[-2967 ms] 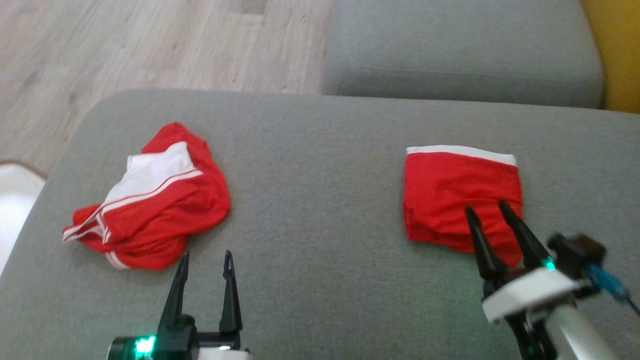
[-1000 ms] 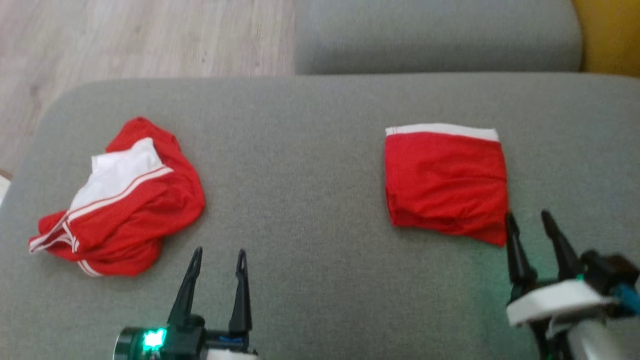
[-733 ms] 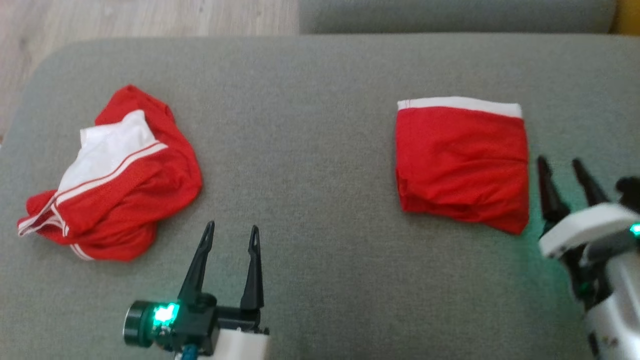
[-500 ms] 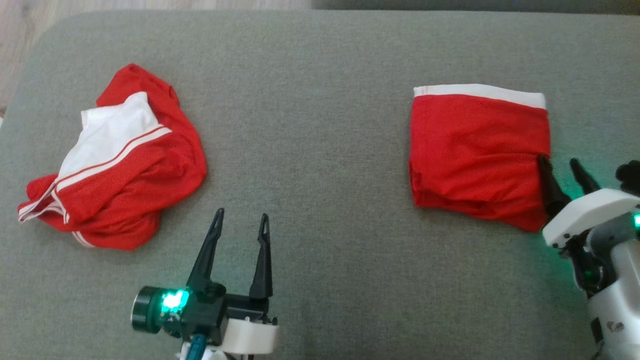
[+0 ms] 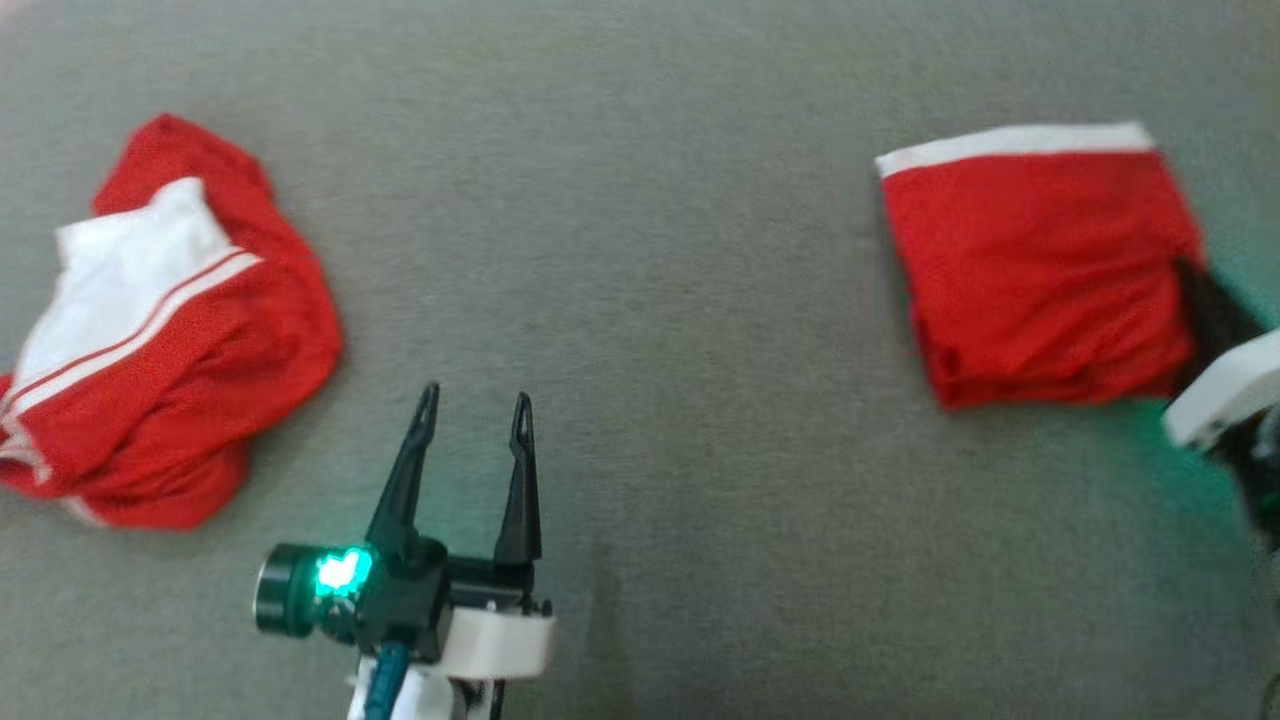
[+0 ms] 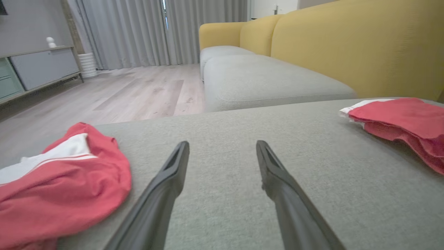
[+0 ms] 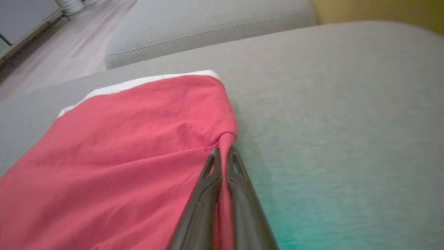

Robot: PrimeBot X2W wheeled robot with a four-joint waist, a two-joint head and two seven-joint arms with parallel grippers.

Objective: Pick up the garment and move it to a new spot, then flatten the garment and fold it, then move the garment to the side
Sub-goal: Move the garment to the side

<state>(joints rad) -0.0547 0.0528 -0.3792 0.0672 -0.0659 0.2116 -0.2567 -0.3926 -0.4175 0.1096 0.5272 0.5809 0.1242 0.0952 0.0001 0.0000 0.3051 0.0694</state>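
The head view is smeared, so I read most edges as soft. The folded red garment [image 5: 1040,270] lies on the right part of the grey cushion [image 5: 640,150], with its white band along the far edge. My right gripper [image 7: 223,152] is clenched on a pinch of the garment's right-hand edge. In the right wrist view the two fingers meet with a ridge of red cloth drawn up between them. In the head view they are only a dark blur at the hem, and the wrist behind them is cut by the frame. The rest of the cloth is still on the cushion. My left gripper [image 5: 472,410] has its fingers spread around nothing, over bare cushion near the middle. A crumpled red and white garment [image 5: 160,330] sits well apart on the left, its outer corner cut off.
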